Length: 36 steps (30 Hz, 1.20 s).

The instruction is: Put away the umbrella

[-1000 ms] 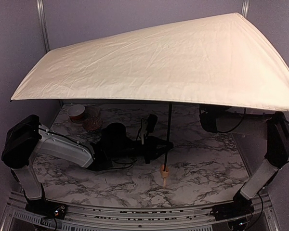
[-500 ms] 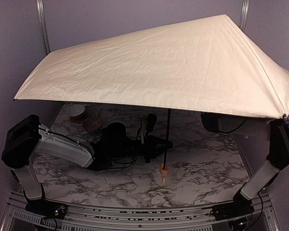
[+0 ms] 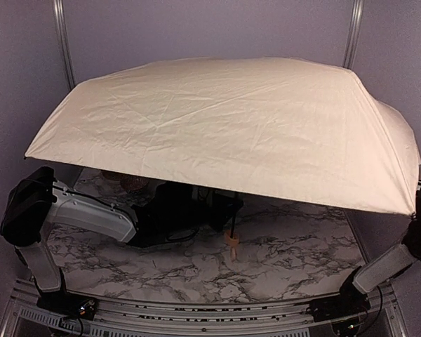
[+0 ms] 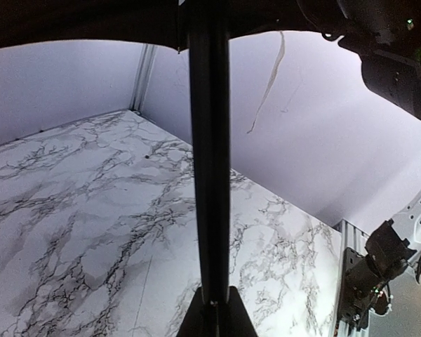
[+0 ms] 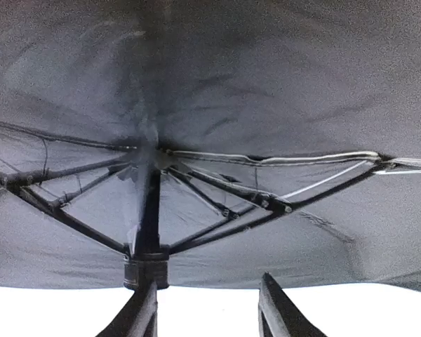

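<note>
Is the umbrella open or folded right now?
Open. The umbrella is spread wide above the table; from below, its ribs fan out from the shaft.

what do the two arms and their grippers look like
Both are built alike: the left arm and right arm have smooth pale grey links joined by bulky rounded black joint housings, on black bases. A thin black cable loops beneath the left one. The right gripper has tapered matte black fingers. No markings show.
</note>
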Tool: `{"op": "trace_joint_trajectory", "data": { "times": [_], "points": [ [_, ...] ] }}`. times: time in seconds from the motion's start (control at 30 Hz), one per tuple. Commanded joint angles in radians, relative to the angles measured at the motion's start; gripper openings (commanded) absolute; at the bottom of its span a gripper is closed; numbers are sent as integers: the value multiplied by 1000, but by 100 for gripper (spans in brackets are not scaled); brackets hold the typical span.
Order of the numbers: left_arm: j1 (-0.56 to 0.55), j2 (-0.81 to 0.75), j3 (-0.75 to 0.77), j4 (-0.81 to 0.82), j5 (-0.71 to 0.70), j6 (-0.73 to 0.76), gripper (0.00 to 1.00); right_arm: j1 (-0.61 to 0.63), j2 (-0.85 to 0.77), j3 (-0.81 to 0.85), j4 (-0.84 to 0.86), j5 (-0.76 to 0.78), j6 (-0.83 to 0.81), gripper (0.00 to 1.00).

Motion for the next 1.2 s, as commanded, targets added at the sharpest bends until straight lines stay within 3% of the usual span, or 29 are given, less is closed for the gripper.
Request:
{"op": "trace_joint_trajectory", "data": {
  "times": [0.0,0.13,0.23,0.67,1.17],
  "points": [
    [-11,-35,78,-76,-114,38,0,44,-13,7,-61,94,-118,50],
    [-11,-36,84,-93,-137,20,0,104,-32,-19,-46,182,-212,61],
    [-11,-35,84,-93,-137,22,0,121,-47,-43,-16,226,-243,62],
    [-17,-18,82,-75,-138,21,0,105,22,64,-159,330,-203,61],
    [-17,-8,83,-72,-118,23,0,103,87,142,-148,399,-303,39]
  ]
}}
